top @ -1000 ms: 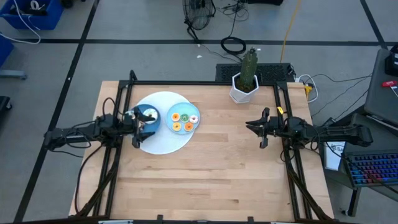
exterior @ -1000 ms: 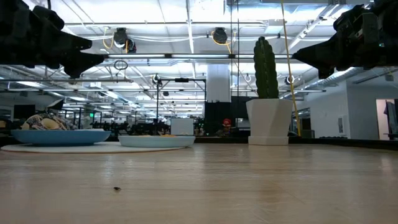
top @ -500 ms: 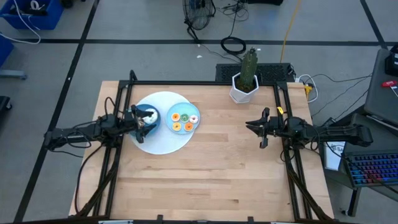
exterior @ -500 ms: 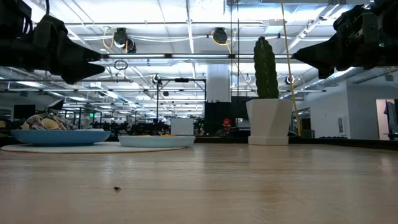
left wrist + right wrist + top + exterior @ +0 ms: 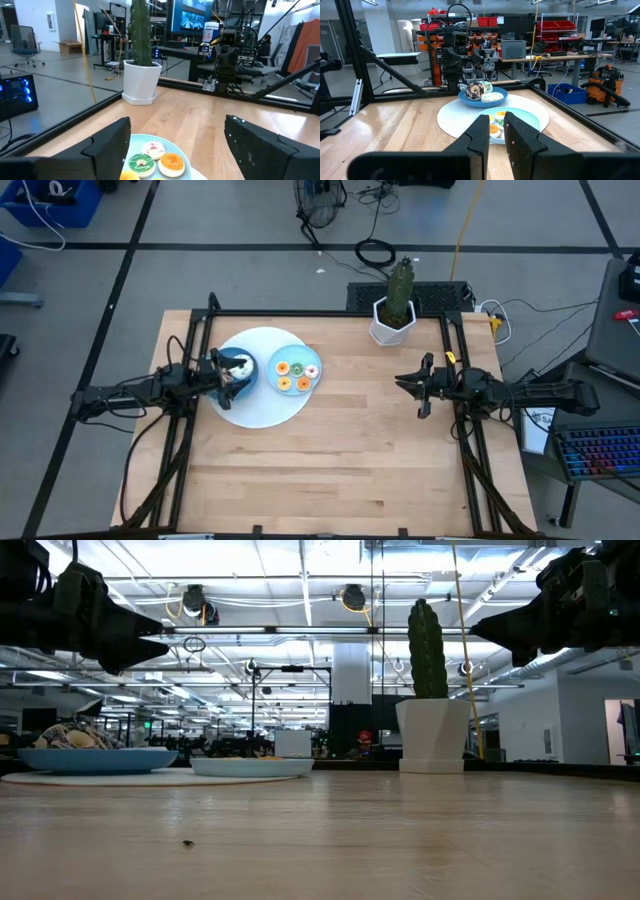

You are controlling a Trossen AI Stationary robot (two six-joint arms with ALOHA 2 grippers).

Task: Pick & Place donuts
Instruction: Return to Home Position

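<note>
Blue bowl (image 5: 482, 104) beneath our left gripper's (image 5: 177, 125) spread fingers holds donuts (image 5: 479, 90); placing looks finished, so our right gripper (image 5: 492, 120) waits, fingers pressed together.

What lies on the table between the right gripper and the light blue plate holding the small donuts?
Nothing. In the high view, only bare wood of the table runs from the right gripper to the light blue plate with its donuts.

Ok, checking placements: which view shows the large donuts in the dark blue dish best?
The right wrist view: the large donuts sit piled in the dark blue dish, unobstructed. In the high view the left gripper covers most of them; the low view shows only their tops; the left wrist view misses them.
</note>
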